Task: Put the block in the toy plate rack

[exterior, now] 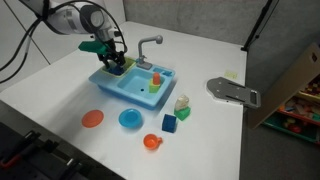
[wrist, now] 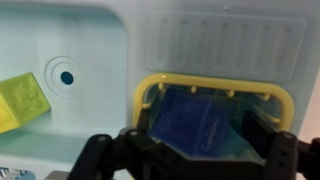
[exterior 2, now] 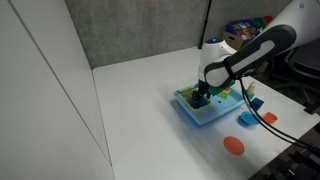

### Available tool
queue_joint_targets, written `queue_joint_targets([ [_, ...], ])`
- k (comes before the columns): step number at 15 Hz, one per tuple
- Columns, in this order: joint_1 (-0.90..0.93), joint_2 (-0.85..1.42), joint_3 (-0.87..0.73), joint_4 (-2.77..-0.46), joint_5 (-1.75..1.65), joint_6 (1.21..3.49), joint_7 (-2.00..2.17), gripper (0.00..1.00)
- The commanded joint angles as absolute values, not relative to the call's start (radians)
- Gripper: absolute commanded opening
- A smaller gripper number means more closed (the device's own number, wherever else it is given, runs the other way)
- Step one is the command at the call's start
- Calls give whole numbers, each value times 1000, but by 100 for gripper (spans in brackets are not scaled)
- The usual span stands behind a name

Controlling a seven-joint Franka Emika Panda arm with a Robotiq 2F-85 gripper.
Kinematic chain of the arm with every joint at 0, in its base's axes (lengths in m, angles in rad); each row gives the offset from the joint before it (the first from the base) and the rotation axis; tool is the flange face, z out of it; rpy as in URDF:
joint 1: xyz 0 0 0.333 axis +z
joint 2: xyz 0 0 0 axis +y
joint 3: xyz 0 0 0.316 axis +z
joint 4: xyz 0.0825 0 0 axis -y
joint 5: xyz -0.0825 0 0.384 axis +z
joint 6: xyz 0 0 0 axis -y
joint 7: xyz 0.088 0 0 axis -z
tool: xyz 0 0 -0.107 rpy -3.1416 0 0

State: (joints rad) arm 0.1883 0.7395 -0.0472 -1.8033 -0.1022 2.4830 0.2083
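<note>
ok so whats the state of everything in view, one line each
gripper: open, over the rack
blue block: inside the rack's frame, released
yellow rack: sitting beside the sink basin
yellow-green block: loose in the sink basin
orange plate: flat on the table
blue plate: flat on the table

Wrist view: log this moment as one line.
phase: placing | gripper: open | block position: in yellow plate rack, released | yellow-green block: in sink basin
</note>
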Motion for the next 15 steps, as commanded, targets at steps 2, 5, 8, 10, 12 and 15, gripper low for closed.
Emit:
queue_joint_targets([
  [2,158,691,-31,-1810,-72,2399,198,100],
  [5,135,642,-22,-1835,-54,2355,182,100],
  [8,99,587,-5,-1852,-21,2285,147,100],
  [10,84,552,-4,-1858,-11,2229,136,100],
  [12,70,510,-5,-1868,-4,2157,124,100],
  [15,54,437,-10,-1900,-10,2070,113,100],
])
